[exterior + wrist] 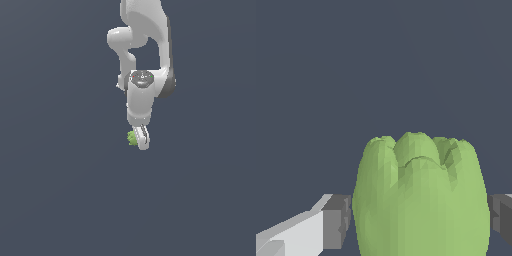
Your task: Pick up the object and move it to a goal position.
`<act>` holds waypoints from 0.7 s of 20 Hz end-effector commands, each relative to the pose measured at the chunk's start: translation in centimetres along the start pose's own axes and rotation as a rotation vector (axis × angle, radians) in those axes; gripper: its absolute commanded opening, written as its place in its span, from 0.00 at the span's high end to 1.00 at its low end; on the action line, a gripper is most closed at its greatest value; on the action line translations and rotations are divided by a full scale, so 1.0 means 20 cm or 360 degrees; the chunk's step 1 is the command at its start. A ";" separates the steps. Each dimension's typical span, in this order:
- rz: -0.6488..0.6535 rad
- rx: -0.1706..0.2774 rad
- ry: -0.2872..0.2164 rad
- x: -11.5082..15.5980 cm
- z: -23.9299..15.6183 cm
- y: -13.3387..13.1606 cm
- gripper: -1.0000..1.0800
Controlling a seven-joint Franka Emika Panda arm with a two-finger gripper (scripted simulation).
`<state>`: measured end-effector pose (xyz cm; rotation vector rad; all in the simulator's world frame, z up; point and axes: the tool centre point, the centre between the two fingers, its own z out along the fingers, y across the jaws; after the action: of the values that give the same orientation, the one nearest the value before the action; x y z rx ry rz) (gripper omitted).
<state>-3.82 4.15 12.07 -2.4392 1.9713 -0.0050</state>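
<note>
The white arm (145, 60) reaches down, and its claw (141, 137) is closed on the light-green lumpy object (132, 137). In the wrist view the object (421, 200) sits between 2 grey pads (336, 222), touching both.

The desk (55, 200) is a flat, uniform slate-grey surface filling the exterior view edge to edge — no seams, markings or rim show. The wrist view shows the same plain grey (331, 75). Whether the light-green lumpy object (132, 137) rests on it or hangs clear — that cannot be told.
</note>
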 end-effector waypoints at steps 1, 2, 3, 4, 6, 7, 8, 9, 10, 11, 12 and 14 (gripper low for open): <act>0.0001 0.0000 0.0000 0.02 -0.12 0.01 1.00; 0.0001 0.0000 0.0000 0.03 -0.18 0.02 1.00; 0.0001 0.0000 0.0000 0.04 -0.23 0.02 1.00; 0.0002 -0.0001 0.0001 0.05 -0.29 0.03 1.00; 0.0002 -0.0001 0.0001 0.07 -0.41 0.04 1.00; 0.0003 -0.0003 0.0001 0.08 -0.46 0.04 1.00; 0.0003 -0.0003 0.0001 0.09 -0.52 0.04 1.00; 0.0003 -0.0003 0.0002 0.10 -0.58 0.05 1.00; 0.0003 -0.0003 0.0002 0.10 -0.64 0.05 1.00; 0.0003 -0.0003 0.0002 0.11 -0.69 0.06 1.00; 0.0004 -0.0005 0.0003 0.12 -0.75 0.06 1.00; 0.0004 -0.0005 0.0003 0.14 -0.86 0.07 1.00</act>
<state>-4.53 1.39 27.47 -2.4388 1.9756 -0.0049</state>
